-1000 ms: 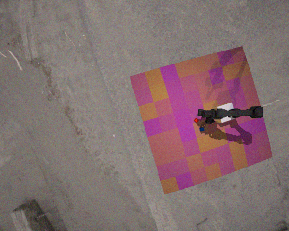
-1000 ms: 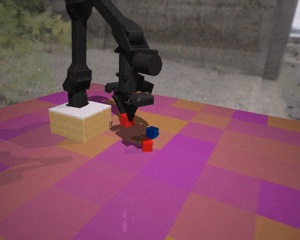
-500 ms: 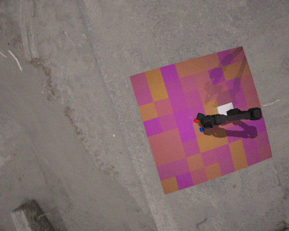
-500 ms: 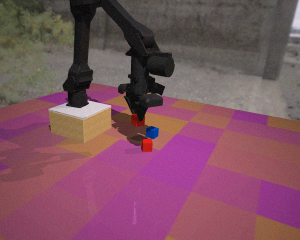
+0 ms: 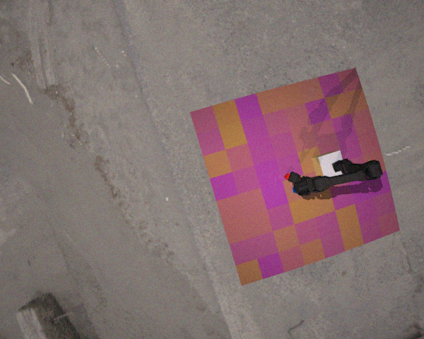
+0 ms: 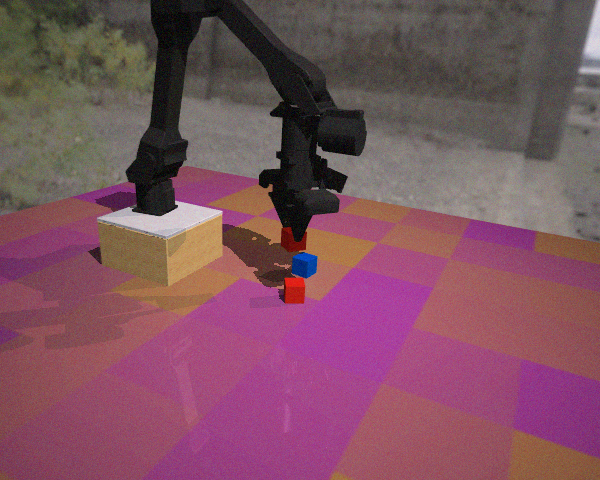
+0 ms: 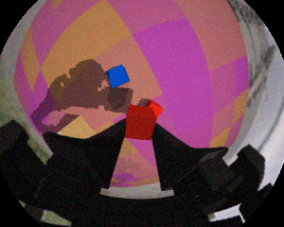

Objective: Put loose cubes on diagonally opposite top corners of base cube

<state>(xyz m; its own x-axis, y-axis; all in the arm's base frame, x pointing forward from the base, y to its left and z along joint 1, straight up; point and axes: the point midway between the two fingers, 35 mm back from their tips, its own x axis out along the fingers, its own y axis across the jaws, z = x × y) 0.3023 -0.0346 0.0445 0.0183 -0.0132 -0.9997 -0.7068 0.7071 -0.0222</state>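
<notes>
The blue cube [image 5: 294,190] [image 6: 304,265] [image 7: 117,76] rests on the patterned mat. One red cube [image 5: 287,176] [image 6: 294,290] [image 7: 155,109] stands on the mat near the blue cube, apart from it; in the wrist view it is partly hidden behind the held cube. My gripper [image 6: 297,237] [image 7: 139,123] is shut on the other red cube [image 6: 289,241] [image 7: 140,128], which hangs in the air above the mat. In the exterior view the held cube shows above the blue one, slightly left. In the top view the arm hides the held cube and fingertips.
A wooden block with a white top [image 5: 328,162] [image 6: 194,253] carries the arm's base, to the left of the cubes in the exterior view. The patterned mat [image 5: 241,222] [image 6: 352,320] extends around the cubes. The arm's shadow falls on the mat beside the blue cube.
</notes>
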